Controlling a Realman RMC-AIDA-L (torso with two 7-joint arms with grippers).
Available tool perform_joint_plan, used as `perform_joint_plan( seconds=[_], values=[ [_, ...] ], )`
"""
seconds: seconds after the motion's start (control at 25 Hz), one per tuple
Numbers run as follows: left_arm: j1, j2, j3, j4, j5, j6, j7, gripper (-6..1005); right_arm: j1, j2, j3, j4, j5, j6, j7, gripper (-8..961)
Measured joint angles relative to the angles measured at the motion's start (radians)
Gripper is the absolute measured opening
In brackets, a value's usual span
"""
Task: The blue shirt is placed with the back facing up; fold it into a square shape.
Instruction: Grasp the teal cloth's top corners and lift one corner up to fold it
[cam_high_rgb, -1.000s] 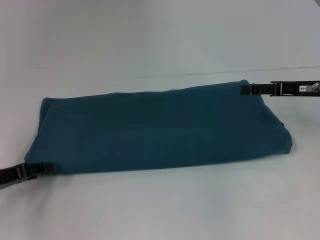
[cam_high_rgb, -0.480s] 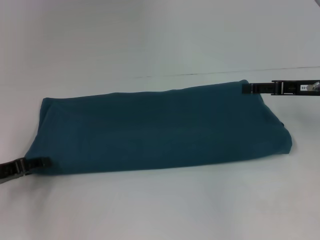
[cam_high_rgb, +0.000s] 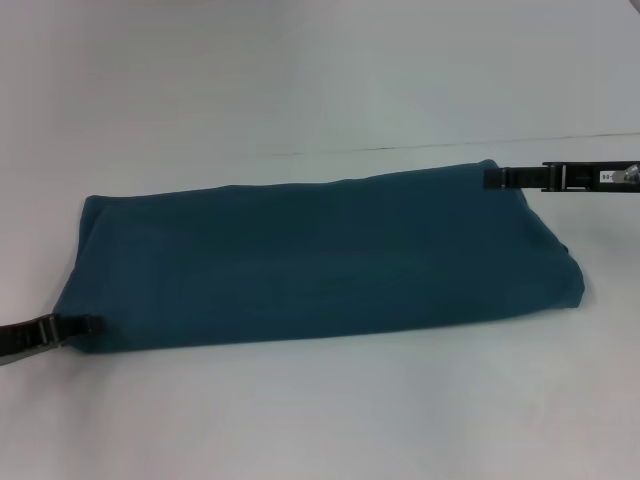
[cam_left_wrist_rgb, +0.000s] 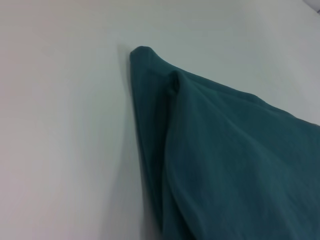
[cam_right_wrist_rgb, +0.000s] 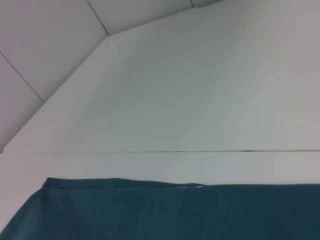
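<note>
Left pincer (cam_high_rgb: 88, 323), right pincer (cam_high_rgb: 492, 178) at blue shirt (cam_high_rgb: 320, 255) corners

Left gripper (cam_high_rgb: 88, 323) cut off by the head view's left edge, its fingers too small to tell open or closed, right gripper (cam_high_rgb: 492, 178) cut off at the right edge likewise, blue shirt (cam_left_wrist_rgb: 230, 160) running past both wrist views' edges

White table (cam_high_rgb: 320, 420); blue shirt (cam_high_rgb: 320, 260) lying flat on it, folded lengthwise.
</note>
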Motion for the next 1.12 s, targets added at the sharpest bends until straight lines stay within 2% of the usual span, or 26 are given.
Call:
perform_joint_plan(
  seconds=[0.44, 0.68, 1.0, 1.12],
  values=[
    [-0.001, 0.000, 0.002, 0.011, 0.000, -0.023, 0.003, 179, -0.005, 0.009, 0.000, -0.001, 0.000, 0.002, -0.004, 844],
    [0.011, 0.001, -0.009, 0.026, 0.000, -0.029, 0.005, 36, -0.009, 0.019, 0.001, 0.003, 0.000, 0.008, -0.009, 814],
    [0.047, 0.000, -0.061, 0.068, -0.024, -0.010, 0.029, 35, -0.012, 0.034, 0.009, 0.013, 0.003, 0.043, -0.012, 774],
    [0.059, 0.004, -0.108, 0.069, -0.034, 0.005, 0.051, 35, -0.007, 0.054, 0.005, 0.014, 0.004, 0.055, -0.034, 626]
  ],
)
